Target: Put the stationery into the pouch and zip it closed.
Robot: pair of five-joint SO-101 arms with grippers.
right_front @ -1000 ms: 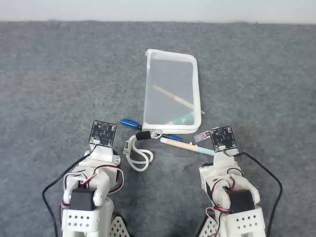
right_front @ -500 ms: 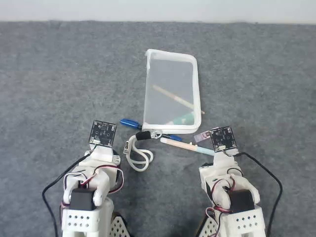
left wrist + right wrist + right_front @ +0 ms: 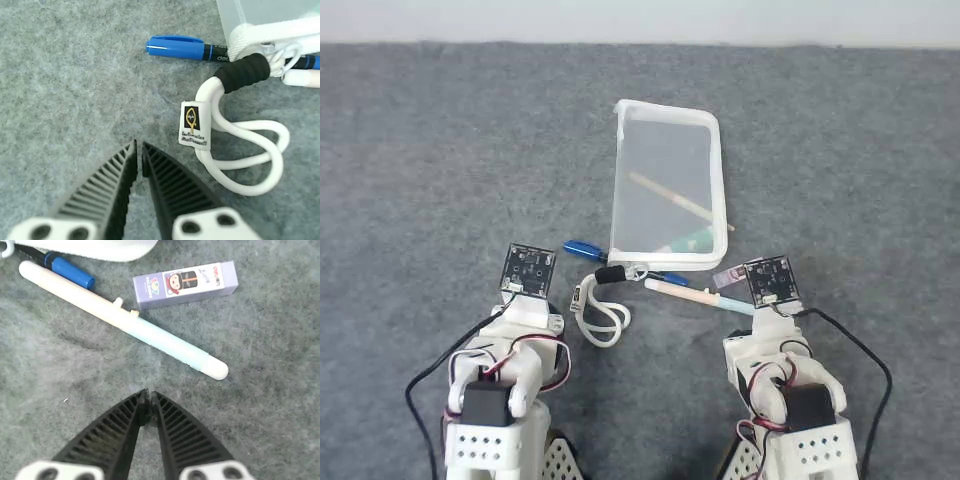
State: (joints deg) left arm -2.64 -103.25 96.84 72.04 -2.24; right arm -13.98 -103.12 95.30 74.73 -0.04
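Near the middle of the desk (image 3: pixel 440 150) lay the pouch (image 3: pixel 665 190), flat, with its see-through side up. A thin wooden stick (image 3: pixel 670 197) and a green thing (image 3: pixel 692 240) were already inside it. The end with the white cord (image 3: pixel 245 150) pointed at the two arms, most likely so they could get to the opening. The cord hung from the zip end in a loose loop with a black sleeve (image 3: pixel 242 72) on it. It looked like a handy thing to tug when it was time to zip up.

Three things were not yet in. A blue pen (image 3: pixel 175 46) lay along the pouch's near edge, with its middle tucked under the corner. A long white pen (image 3: pixel 120 317) with a pale blue end lay just beside that edge too. A small purple eraser box (image 3: pixel 185 277) sat near the white pen, not touching it.

Over bare desk close to the cord and the blue pen's cap were the left jaws, pressed together and holding nothing. By the pale blue end of the white pen were the right jaws, also pressed together and holding nothing. Each arm seemed to be parked by the things it would pick up. I think the packing was only partly done, and the jaws would need to spread apart first.
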